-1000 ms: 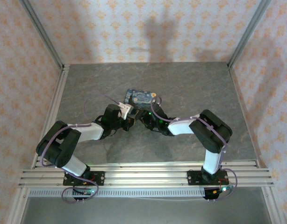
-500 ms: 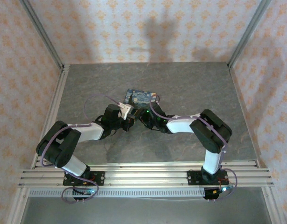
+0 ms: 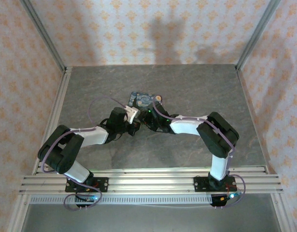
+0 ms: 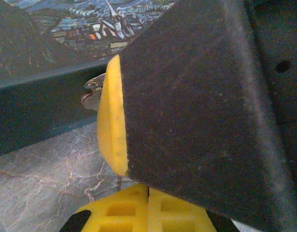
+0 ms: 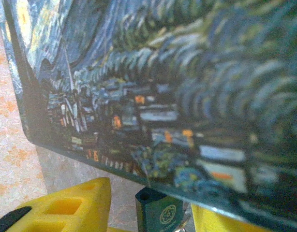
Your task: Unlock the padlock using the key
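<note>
Right wrist: your padlock [image 5: 160, 213] is a small dark-blue block with a round emblem, sitting between the yellow fingers [image 5: 66, 209] of your right pincer [image 5: 144, 215]; can't tell if it's gripped. Your left pincer [image 4: 133, 180] is clamped shut.

The box [image 5: 187, 96] has a glossy painted skin; the table [image 4: 42, 159] looks matt, veined like stone.

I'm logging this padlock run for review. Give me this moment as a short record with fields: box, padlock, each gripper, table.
box: painted blue-and-yellow box, mid-table, both grippers at its near side
padlock: small dark-blue piece just under the box's lower edge in the right wrist view
left gripper: shut; a small metal piece shows beside the right gripper's yellow pad, against the box's side; held or not is unclear
right gripper: close against the box; grip cannot be told
table: grey stone-look surface
</note>
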Available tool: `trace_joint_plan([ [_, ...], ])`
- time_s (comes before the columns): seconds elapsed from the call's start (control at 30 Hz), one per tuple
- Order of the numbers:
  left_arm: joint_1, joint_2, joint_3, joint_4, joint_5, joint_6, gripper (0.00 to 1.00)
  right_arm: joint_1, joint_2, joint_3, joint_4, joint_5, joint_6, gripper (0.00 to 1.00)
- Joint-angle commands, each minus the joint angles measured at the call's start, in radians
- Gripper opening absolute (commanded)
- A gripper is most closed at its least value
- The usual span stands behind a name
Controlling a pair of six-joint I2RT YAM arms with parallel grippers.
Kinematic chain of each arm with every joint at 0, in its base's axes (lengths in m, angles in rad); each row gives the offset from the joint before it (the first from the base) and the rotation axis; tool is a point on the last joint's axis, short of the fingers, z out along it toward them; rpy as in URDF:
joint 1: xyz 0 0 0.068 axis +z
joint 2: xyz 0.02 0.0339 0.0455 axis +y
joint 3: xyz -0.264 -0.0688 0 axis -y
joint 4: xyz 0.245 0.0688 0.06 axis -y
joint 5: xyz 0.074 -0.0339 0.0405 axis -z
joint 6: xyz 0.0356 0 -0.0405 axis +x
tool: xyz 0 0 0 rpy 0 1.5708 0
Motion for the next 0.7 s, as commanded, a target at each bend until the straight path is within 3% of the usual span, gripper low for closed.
trace_joint_plan([
  [0.0,-0.011,0.0,0.024,-0.009,-0.023,0.031,0.0,0.007,0.03,0.036,-0.089,-0.014,-0.027,0.45],
  [0.17,-0.017,-0.008,0.022,-0.016,-0.035,0.039,0.0,0.007,0.04,0.063,-0.156,-0.005,-0.045,0.38],
  [0.57,-0.018,-0.022,0.013,-0.013,-0.041,0.037,0.0,0.007,0.007,0.054,-0.202,0.038,-0.068,0.0],
  [0.67,-0.018,-0.038,0.002,-0.016,-0.048,0.036,0.0,0.007,-0.009,0.042,-0.201,0.048,-0.079,0.0],
])
